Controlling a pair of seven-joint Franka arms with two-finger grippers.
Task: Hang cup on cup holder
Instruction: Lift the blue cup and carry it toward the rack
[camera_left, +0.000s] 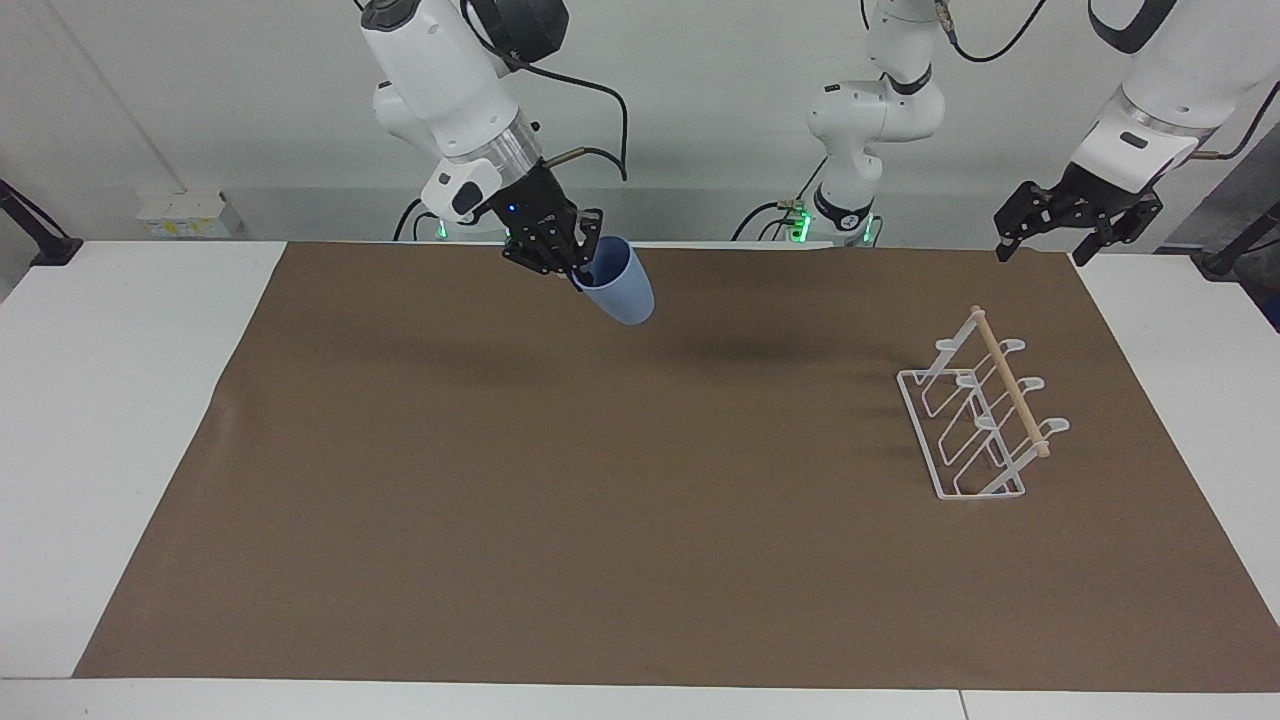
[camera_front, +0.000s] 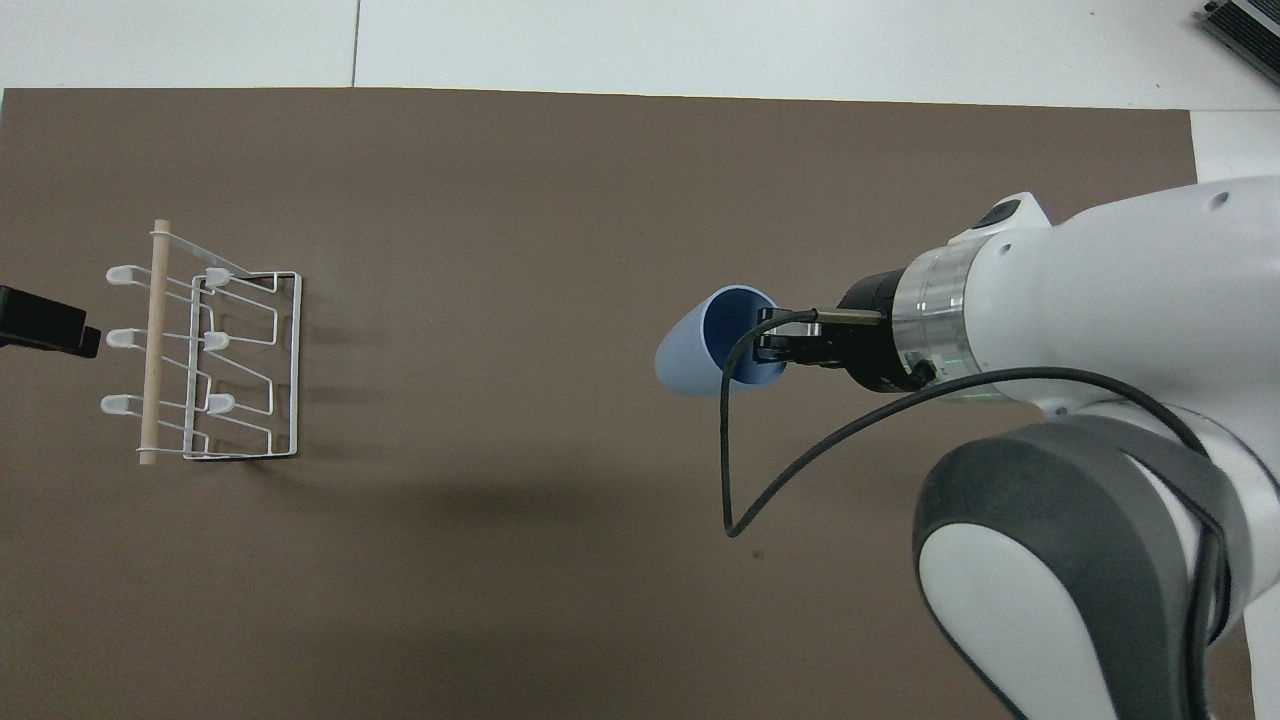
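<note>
The light blue cup (camera_left: 622, 291) (camera_front: 688, 352) hangs tilted in the air over the middle of the brown mat, its mouth turned toward the right arm. My right gripper (camera_left: 583, 273) (camera_front: 768, 344) is shut on the cup's rim, one finger inside the mouth. The white wire cup holder (camera_left: 982, 422) (camera_front: 215, 362) with its wooden rod stands on the mat toward the left arm's end, with nothing on its prongs. My left gripper (camera_left: 1038, 254) (camera_front: 48, 323) waits open in the air, over the mat's edge beside the holder.
The brown mat (camera_left: 600, 520) (camera_front: 520, 180) covers most of the white table (camera_left: 120, 400). The right arm's black cable (camera_front: 735, 470) loops down below its wrist. Both arm bases stand at the robots' end of the table.
</note>
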